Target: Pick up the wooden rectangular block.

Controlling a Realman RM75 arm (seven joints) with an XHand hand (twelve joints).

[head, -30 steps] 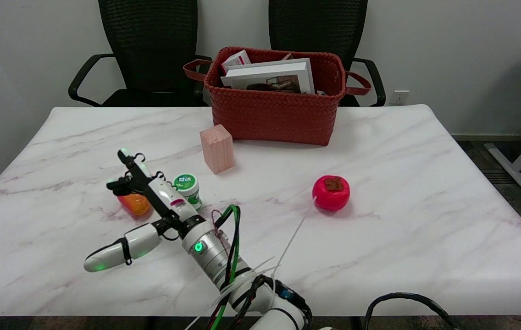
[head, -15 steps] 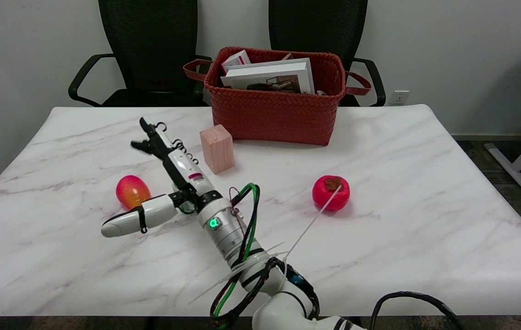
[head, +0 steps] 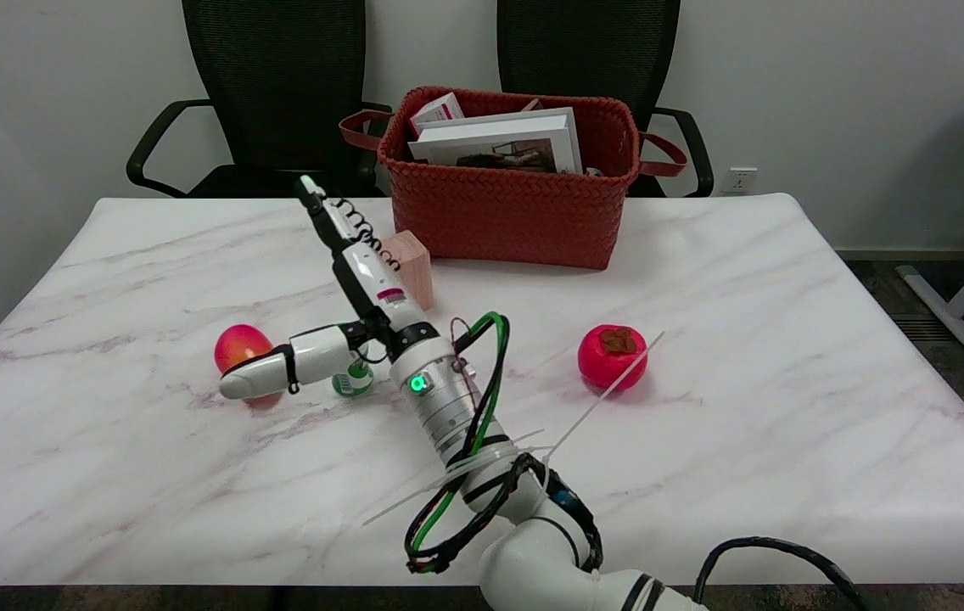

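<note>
Open hand [head: 355, 271] overlaps wooden block [head: 415, 265], just before basket [head: 516, 221].

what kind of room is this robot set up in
Likely an office or meeting room used as a test space: two black mesh office chairs stand behind a marble-patterned table, and a wall socket sits low on the plain white wall.
</note>
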